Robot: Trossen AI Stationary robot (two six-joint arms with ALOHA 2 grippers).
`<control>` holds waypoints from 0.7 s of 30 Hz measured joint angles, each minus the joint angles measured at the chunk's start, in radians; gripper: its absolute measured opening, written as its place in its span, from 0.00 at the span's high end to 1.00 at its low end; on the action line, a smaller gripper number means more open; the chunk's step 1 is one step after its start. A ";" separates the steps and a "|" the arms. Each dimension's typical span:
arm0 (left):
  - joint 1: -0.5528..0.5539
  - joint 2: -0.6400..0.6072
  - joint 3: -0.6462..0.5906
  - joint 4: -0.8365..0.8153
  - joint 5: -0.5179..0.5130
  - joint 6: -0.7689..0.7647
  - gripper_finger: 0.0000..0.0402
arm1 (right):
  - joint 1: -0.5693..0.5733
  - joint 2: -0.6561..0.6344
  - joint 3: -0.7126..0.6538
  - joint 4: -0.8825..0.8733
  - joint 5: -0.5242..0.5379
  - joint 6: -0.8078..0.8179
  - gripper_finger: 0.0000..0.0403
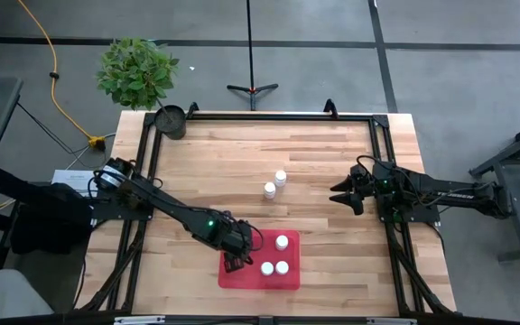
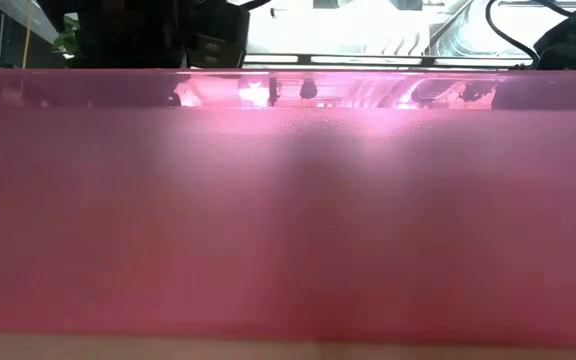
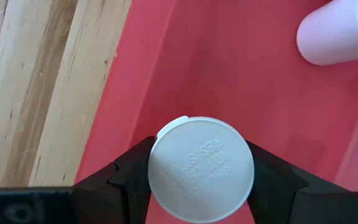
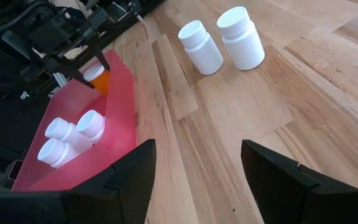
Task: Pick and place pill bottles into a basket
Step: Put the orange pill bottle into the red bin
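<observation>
The red basket (image 1: 260, 262) lies near the table's front edge and fills the low view (image 2: 288, 220). Three white-capped pill bottles (image 1: 282, 242) stand in its right half; they also show in the right wrist view (image 4: 73, 134). My left gripper (image 1: 234, 263) is over the basket's left half, shut on an amber bottle with a white cap (image 3: 201, 168). Two white bottles (image 1: 274, 184) stand upright on the table's middle, beyond the basket. My right gripper (image 1: 339, 193) is open and empty at the right, its fingers pointing toward those two bottles (image 4: 222, 38). My left gripper pinches the bottle just under its white cap (image 3: 247, 163) between its two fingers (image 3: 129, 180), one on each side. The fingers come from above, pointing down. The amber body (image 4: 98, 79) hangs upright below them inside the basket. The basket's wall hides whether its bottom touches the floor.
A small dark round pot (image 1: 171, 120) sits at the table's far left corner, with a green plant (image 1: 136, 70) growing out of it. A black frame (image 1: 260, 116) runs along the table's far and side edges. Bare wood lies between the basket and the right arm.
</observation>
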 joint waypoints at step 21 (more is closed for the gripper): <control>0.000 0.000 0.015 -0.004 0.008 0.008 0.23 | 0.000 0.000 0.000 0.002 -0.001 0.000 0.44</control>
